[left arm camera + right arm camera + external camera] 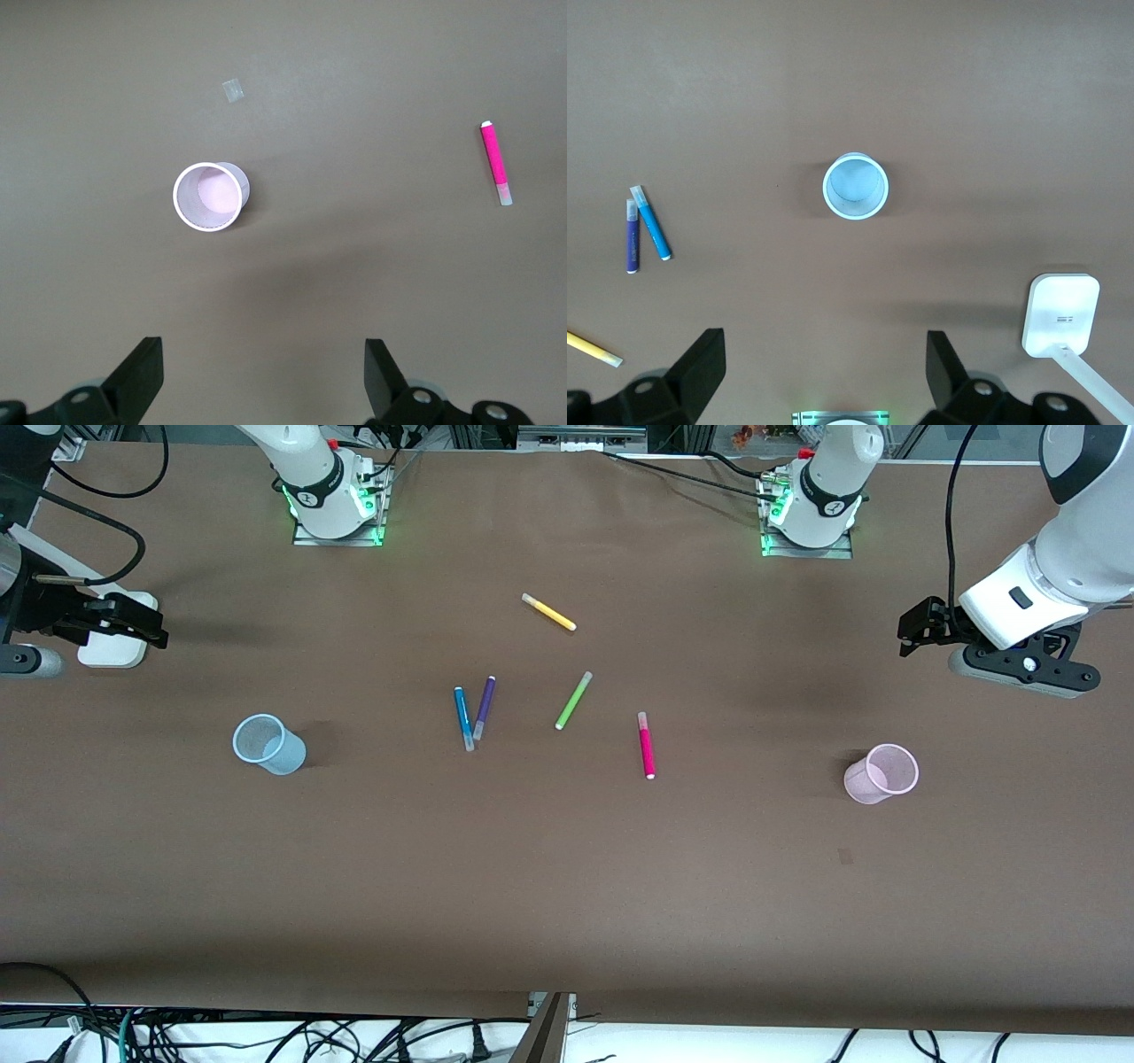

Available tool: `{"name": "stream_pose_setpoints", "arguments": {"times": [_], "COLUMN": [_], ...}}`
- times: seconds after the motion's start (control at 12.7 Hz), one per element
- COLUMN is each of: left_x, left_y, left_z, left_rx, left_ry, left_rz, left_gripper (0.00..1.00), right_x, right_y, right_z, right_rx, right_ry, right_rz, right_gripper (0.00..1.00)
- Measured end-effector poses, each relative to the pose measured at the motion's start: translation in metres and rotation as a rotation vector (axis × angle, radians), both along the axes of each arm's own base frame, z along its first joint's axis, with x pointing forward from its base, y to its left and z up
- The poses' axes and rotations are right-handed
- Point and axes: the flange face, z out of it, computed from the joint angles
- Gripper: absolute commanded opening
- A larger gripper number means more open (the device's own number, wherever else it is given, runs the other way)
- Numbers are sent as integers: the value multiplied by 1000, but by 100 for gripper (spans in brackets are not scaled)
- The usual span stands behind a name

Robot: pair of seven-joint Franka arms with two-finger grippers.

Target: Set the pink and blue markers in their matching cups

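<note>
Progress: nothing was done yet; both markers lay on the table and both cups stood without a marker in them.
Pink marker: lay flat near the middle of the table, toward the left arm's end, well apart from the pink cup; also seen in the left wrist view.
Pink cup: stood upright toward the left arm's end, mouth open, nothing inside.
Blue marker: lay flat near the middle, just beside the purple marker; their pale ends looked to be touching, though I could not be sure.
Blue cup: stood upright toward the right arm's end, well apart from the blue marker, nothing inside.
Left gripper: hung in the air over the table's edge at the left arm's end, fingers spread wide, holding nothing.
Right gripper: hung over the right arm's end of the table beside a white block, fingers spread wide, holding nothing.
Other items: a yellow marker and a green marker lay among the rest and were not part of the job.
Remaining: pick up each of the two markers and drop it into the cup of its colour; by my reckoning the whole task was still ahead.
</note>
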Motion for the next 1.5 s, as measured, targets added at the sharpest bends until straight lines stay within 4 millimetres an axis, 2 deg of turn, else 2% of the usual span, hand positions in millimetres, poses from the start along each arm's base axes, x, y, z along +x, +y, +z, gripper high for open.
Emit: {"name": "stream_pose_setpoints", "arguments": {"times": [1.11,1.26,1.5], "left_x": [5,5,7], "left_y": [-1,-13,-58], "left_z": [-8,-11,-27], "left_rx": [3,5,8], "left_ry": [11,15,29], "left_rz": [53,69,79], "left_gripper": [100,100,100], "right_x": [1,7,16], "right_y": [0,5,28], "right_z": [-3,-16,-40], "right_rx": [0,-1,-3], "right_ry": [5,28,69], "right_rz": [-2,6,44], "right_gripper": [100,100,100]}}
